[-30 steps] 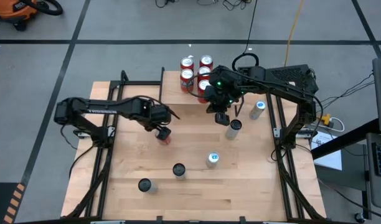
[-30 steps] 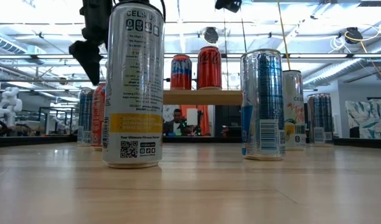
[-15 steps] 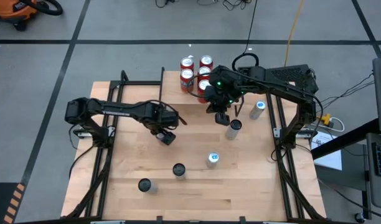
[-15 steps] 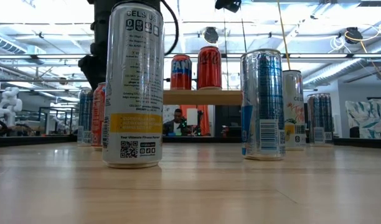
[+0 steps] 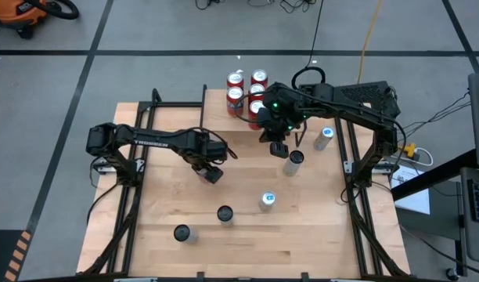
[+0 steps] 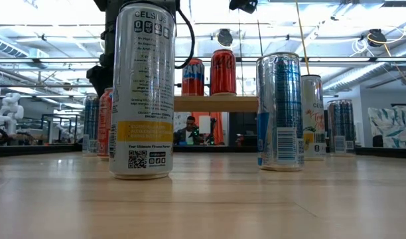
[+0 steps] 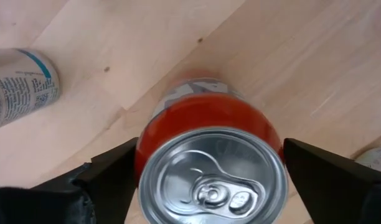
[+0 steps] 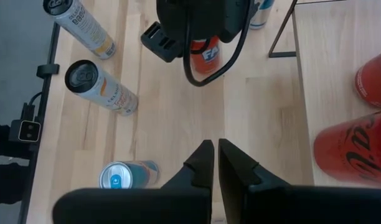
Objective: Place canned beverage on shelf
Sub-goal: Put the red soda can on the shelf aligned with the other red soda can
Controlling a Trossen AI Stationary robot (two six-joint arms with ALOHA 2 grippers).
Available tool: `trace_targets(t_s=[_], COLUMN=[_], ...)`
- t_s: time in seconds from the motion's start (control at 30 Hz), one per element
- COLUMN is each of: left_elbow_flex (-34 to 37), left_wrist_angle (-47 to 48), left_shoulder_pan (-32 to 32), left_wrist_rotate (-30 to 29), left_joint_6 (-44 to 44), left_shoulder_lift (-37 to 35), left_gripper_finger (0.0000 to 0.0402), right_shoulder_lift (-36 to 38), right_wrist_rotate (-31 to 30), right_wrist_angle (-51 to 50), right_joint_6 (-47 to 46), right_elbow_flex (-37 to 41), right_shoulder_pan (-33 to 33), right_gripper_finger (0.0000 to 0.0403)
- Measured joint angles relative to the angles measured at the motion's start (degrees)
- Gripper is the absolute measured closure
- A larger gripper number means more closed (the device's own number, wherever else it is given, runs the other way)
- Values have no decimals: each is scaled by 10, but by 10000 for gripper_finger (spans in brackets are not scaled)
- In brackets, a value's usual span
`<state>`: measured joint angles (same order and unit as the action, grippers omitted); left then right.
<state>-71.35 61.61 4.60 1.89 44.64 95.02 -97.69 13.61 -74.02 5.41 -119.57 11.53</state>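
Nearest the front edge of the table (image 5: 161,258) stand sealed tall cans. Mid-table, the left gripper (image 7: 209,168) straddles an upright sealed orange can (image 7: 210,168), jaws spread, not clamped. Farther back the right gripper (image 8: 213,163) hovers clenched, empty, beside the shelf (image 6: 215,103) bearing red cans (image 5: 247,88).

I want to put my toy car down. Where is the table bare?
Bare wood lies along the table's near edge, right of the dark-topped can. It is crowded by the shelf with its red cans.
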Motion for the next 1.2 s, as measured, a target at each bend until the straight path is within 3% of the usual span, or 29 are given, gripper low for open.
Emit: trace_targets(t_s=[0.3,0.5,0.77,1.0,1.2], left_elbow_flex=[0,-25,-131,-244,-314], left_wrist_angle=[4,28,66,85,83], left_shoulder_pan=[0,0,-2,-12,-20], left_wrist_rotate=[18,31,45,47,48], left_joint_6=[-7,-24,-31,-52,-90], left_shoulder_lift=[-1,-3,-9,-33,-61], left_gripper_finger=[107,117,117,117,117], right_shoulder_lift=[0,-1,-1,11,14], right_wrist_rotate=[0,1,1,32,48], right_wrist_angle=[2,45,38,-25,-19], right_joint_6=[-17,-72,-118,-119,-124], right_elbow_flex=[0,0,0,0,0], right_shoulder_pan=[0,0,-8,-46,-76], right_gripper_finger=[403,403,403,403,402])
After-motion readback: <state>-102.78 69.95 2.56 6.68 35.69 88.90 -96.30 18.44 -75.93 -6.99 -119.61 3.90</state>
